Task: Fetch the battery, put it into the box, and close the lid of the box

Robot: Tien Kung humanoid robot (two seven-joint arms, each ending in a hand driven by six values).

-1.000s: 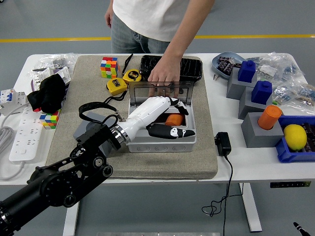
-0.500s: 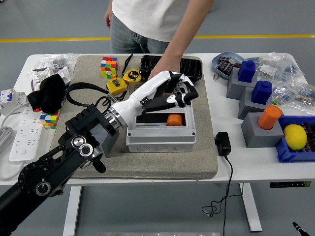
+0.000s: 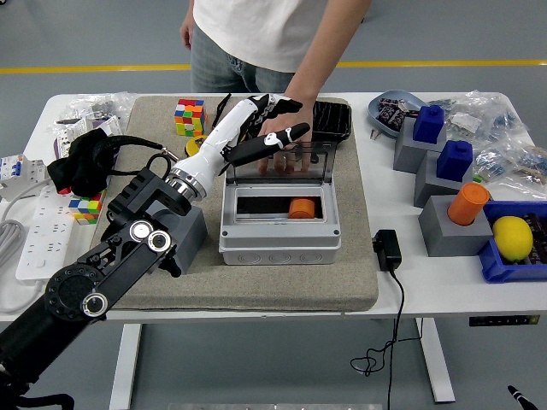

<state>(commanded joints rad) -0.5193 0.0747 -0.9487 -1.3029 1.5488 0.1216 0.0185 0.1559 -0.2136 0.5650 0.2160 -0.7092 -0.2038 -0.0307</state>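
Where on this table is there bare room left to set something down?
The mat in front of the grey box is bare, as is white table beyond the black adapter. The far row, left edge and right side are crowded.

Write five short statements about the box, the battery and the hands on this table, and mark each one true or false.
1. The orange battery lies inside the grey box. True.
2. The box's lid is fully shut. False: it stands open at the back.
3. The robot's left hand is at the lid's upper edge. True.
4. The left hand grips the battery. False: it holds nothing.
5. A person's hand is behind the lid. True.
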